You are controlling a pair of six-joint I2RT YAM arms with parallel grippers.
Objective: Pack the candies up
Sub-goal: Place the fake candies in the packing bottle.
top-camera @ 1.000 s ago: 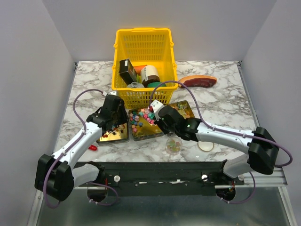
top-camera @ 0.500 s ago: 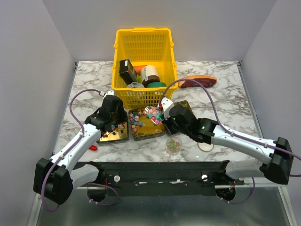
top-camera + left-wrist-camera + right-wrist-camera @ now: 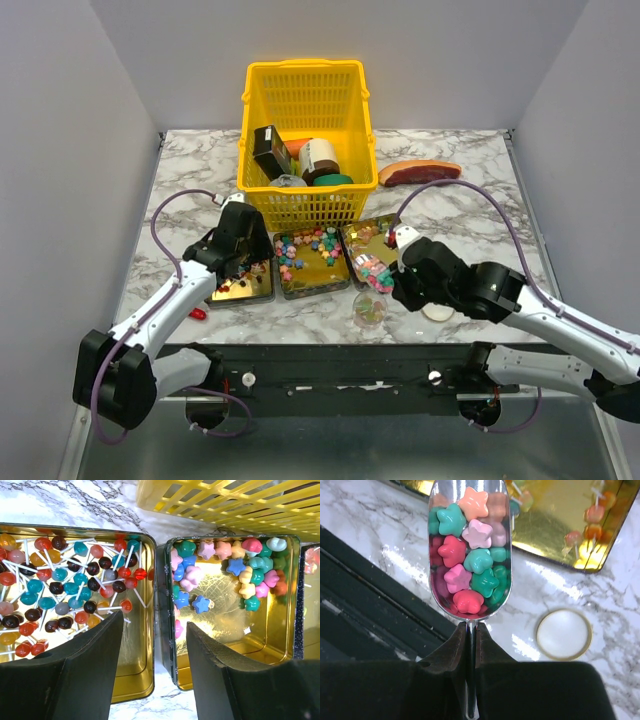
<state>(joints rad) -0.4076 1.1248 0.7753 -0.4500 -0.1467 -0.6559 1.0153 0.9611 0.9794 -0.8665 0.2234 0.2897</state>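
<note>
Right jaws are pinched on the thin handle of a scoop [image 3: 470, 628], which is heaped with star-shaped candies [image 3: 479, 560] and held above the marble worktop [image 3: 370, 530], near a round white disc [image 3: 563, 633]. Left jaws are spread and empty above two gold tins side by side, one filled with lollipops [image 3: 65, 580], the other [image 3: 225, 615] partly filled with star candies.

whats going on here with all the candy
The right gripper is clamped on the handle of a shiny metal scoop heaped with star-shaped candies, held above the marble table near a small clear jar and a round white lid. The left gripper hovers open and empty over two gold tins, one holding lollipops.
</note>
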